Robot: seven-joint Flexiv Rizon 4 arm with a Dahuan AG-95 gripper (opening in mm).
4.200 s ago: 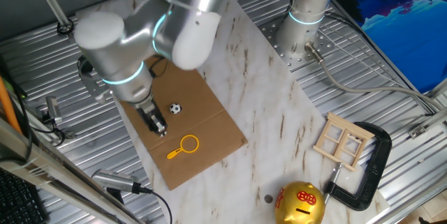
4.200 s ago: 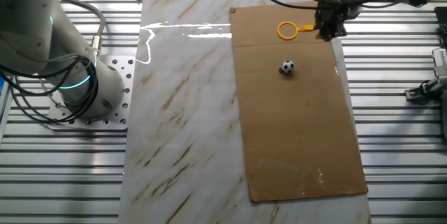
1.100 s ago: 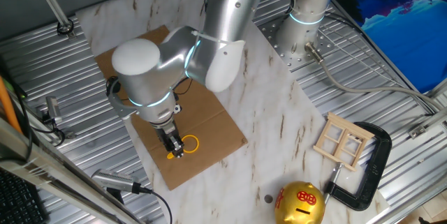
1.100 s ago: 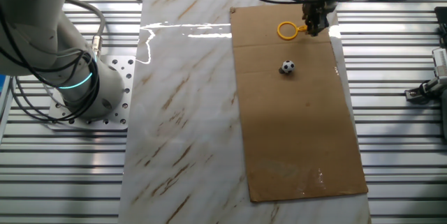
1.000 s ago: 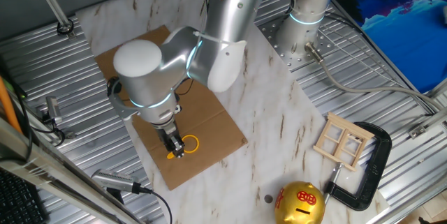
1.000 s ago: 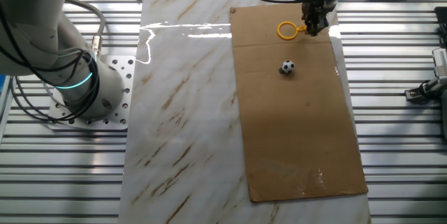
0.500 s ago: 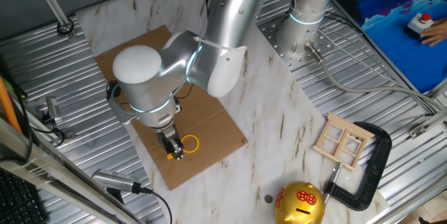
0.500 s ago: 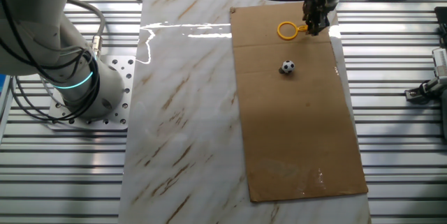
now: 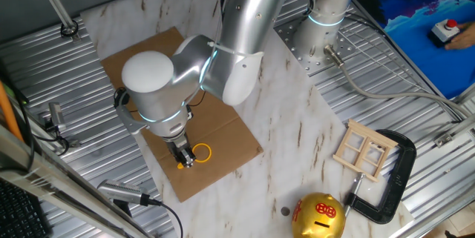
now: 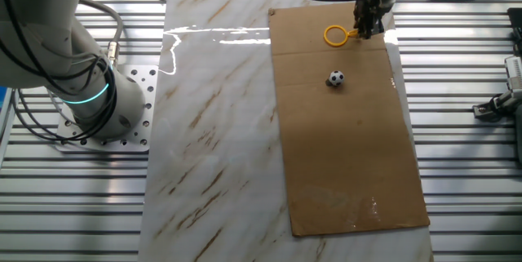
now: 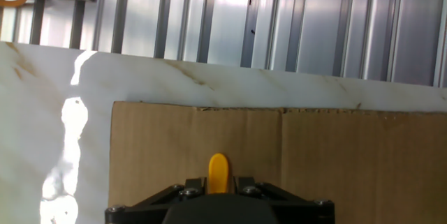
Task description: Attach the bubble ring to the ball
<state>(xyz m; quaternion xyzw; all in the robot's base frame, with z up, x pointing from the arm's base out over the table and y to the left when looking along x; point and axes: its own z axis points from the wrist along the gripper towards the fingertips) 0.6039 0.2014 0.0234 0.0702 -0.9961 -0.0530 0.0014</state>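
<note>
The bubble ring (image 9: pixel 202 152) is a small yellow hoop with a short handle, lying on the brown cardboard sheet (image 9: pixel 226 130). My gripper (image 9: pixel 183 162) is down at the cardboard, with its fingers on either side of the handle. In the other fixed view the gripper (image 10: pixel 359 33) sits at the handle end of the ring (image 10: pixel 334 35). The black-and-white ball (image 10: pixel 335 78) lies loose on the cardboard (image 10: pixel 351 164), a short way from the ring. In the hand view the yellow handle (image 11: pixel 218 169) is pinched between the black jaws. The arm hides the ball in the first fixed view.
A gold piggy bank (image 9: pixel 319 216), a wooden window frame (image 9: pixel 365 149) and a black clamp (image 9: pixel 399 175) lie at the front right. A second arm's base (image 10: pixel 90 107) stands on the ribbed metal table. The marble slab's edge (image 11: pixel 209 77) is just beyond the cardboard.
Four seconds ago the gripper stood higher up, near the ring's handle; it came down to the handle. Over the last second it has only settled slightly; ring and ball have not moved.
</note>
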